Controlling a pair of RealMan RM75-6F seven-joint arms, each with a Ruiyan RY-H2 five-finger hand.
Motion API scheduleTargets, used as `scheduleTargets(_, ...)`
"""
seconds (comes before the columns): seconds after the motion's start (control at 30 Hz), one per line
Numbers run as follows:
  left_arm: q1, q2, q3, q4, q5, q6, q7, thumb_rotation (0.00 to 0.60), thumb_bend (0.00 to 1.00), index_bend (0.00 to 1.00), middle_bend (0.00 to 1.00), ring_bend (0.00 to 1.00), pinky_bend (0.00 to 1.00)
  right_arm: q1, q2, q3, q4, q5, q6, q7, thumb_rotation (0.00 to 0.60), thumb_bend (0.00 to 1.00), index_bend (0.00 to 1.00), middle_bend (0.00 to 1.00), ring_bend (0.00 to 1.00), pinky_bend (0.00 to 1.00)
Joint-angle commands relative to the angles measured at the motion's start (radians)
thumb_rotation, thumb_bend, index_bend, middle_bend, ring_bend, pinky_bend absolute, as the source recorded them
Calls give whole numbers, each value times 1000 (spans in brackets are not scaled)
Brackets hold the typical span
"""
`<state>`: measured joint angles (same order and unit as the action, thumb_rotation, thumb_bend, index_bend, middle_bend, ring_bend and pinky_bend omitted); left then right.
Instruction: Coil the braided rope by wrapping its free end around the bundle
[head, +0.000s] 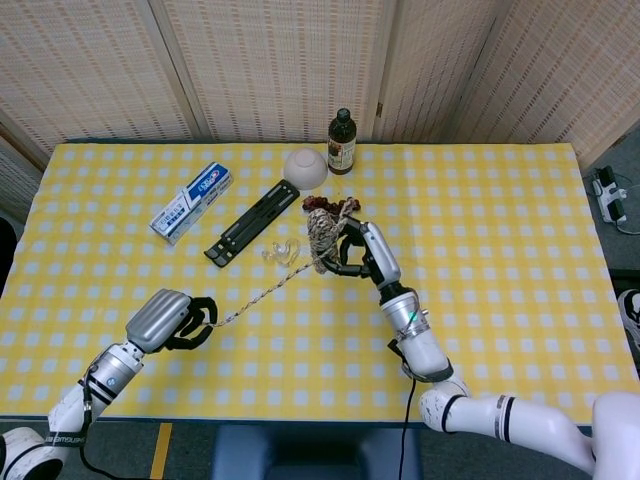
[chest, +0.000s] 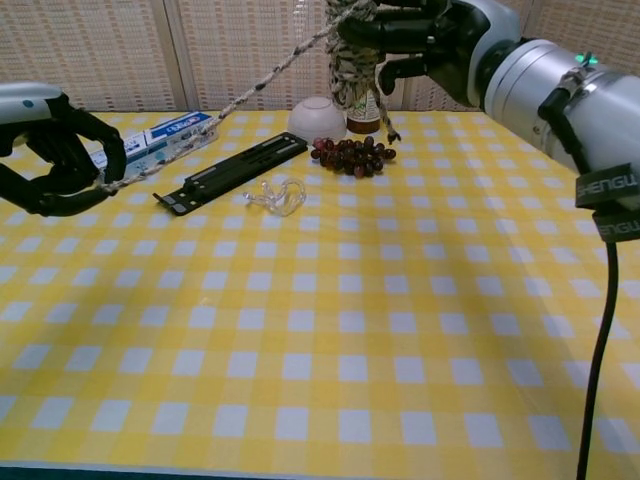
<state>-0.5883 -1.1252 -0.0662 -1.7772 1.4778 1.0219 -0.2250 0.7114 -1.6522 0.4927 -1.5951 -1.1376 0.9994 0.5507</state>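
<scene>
So rn the right hand (chest: 420, 40) has its fingers curled round the rope bundle (head: 325, 235), holding it up in the air above the grapes (chest: 352, 154), roughly upright. Left hand (head: 168, 318) is way off to the other side w/ the free end (chest: 215, 115) caught in its curled fingers, so the braided strand runs taut in a straight diagonal btwn the two. Imo that's the point of the spread: tension keeps the strand from going slack and sloppy before it gets looped round the bundle. Looks like a wrap or two is already on the bundle, but can't tell how many from here. Plenty of loose length left, so I'd guess the job is early-ish. Other stuff on the yellow checked table (head: 500, 300): toothpaste box (head: 192, 201), black folding stand (head: 250, 222), white bowl (head: 306, 168), dark bottle (head: 341, 141), some clear plastic thing (chest: 274, 196). Risk tbh is snagging the stand on a low swing.
</scene>
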Motion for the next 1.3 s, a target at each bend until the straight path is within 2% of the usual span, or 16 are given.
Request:
scheduleTargets(0.03, -4, -14, -11, 47, -55, -30, -4, 600, 582, 729, 932, 844, 778, -30, 58, -9, -38, -21, -17, 28, 600, 713, 954, 767, 796, 704)
scheduleTargets(0.3, -30, -46, -25, 134, -170, -105, 73, 600, 582, 729, 932, 844, 778, -76, 161, -39, -89, -110, -27, 131, 600, 713, 956, 767, 795, 703)
scheduleTargets(0.43, -46, -66, -39, 165, -225, -122, 144, 600, 582, 729, 932, 843, 777, -90, 200, -68, -100, -170, -30, 186, 600, 713, 956, 768, 795, 704)
scheduleTargets(0.63, -71, -78, -72, 172, -263, -126, 184, 600, 582, 730, 932, 842, 777, -88, 246, -118, -120, -245, -49, 217, 600, 714, 956, 768, 795, 703)
scheduleTargets(1.0, -148, -54, -139, 121, -241, -96, 336, 600, 582, 726, 932, 839, 777, -25, 333, -224, -193, -363, -145, 159, 600, 713, 955, 768, 797, 704)
scheduleTargets(1.17, -174, -45, -175, 63, -233, -62, 385, 600, 582, 720, 932, 836, 777, 19, 333, -259, -208, -336, -221, 101, 600, 713, 961, 771, 806, 712)
scheduleTargets(1.3, -194, -41, -203, 5, -226, -43, 399, 600, 582, 714, 932, 834, 777, 57, 312, -268, -207, -267, -282, 32, 600, 713, 968, 776, 823, 724)
